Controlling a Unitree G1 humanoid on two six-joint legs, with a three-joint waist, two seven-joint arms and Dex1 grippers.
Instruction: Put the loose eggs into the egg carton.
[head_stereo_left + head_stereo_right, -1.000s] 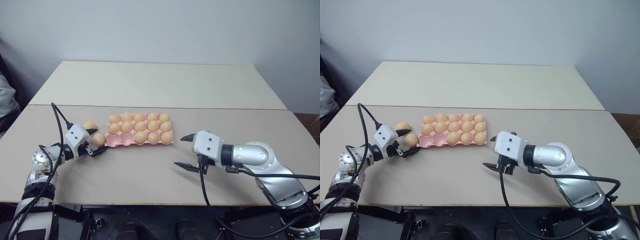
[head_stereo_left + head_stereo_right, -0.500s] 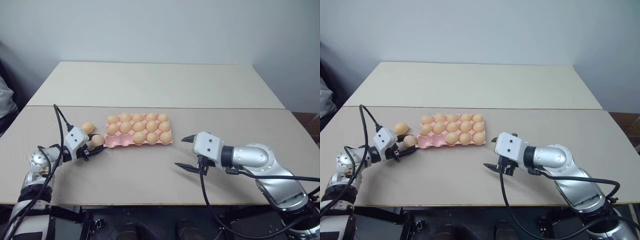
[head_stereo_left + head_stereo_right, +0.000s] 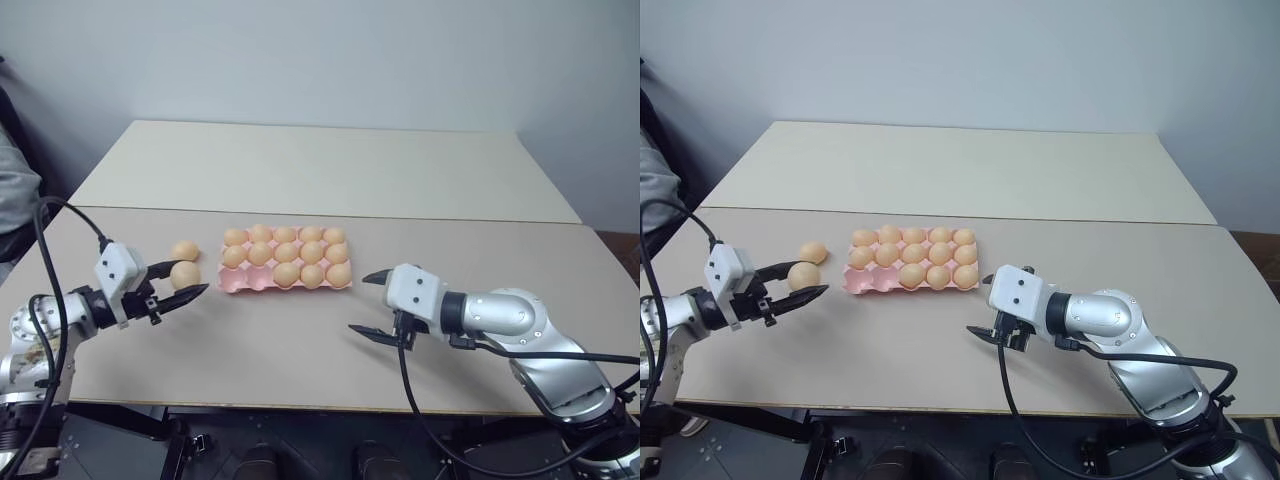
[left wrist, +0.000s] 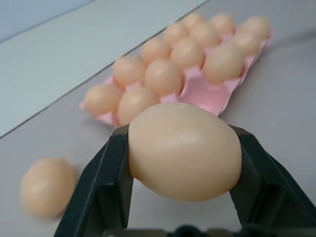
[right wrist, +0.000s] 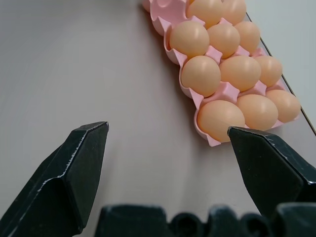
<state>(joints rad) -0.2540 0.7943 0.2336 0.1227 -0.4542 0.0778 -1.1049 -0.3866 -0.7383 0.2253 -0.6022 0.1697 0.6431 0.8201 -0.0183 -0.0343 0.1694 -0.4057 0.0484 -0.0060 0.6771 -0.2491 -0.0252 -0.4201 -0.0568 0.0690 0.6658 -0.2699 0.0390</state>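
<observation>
gripping egg (image 4: 185,150), left jaws

Beige surface (image 3: 300,340), seam across middle. Pink egg carton (image 3: 286,283) sitting flat near centre, one loose egg (image 3: 184,250) lying just left of it.

Two matte beige rectangular tabletops (image 3: 330,170) stood pushed together, thin dark seam (image 3: 400,217) running between them. Plain pale grey-blue wall (image 3: 320,60) rose behind far table. Strip of reddish-brown floor (image 3: 622,243) showed beside tables. Light was soft, even.
</observation>
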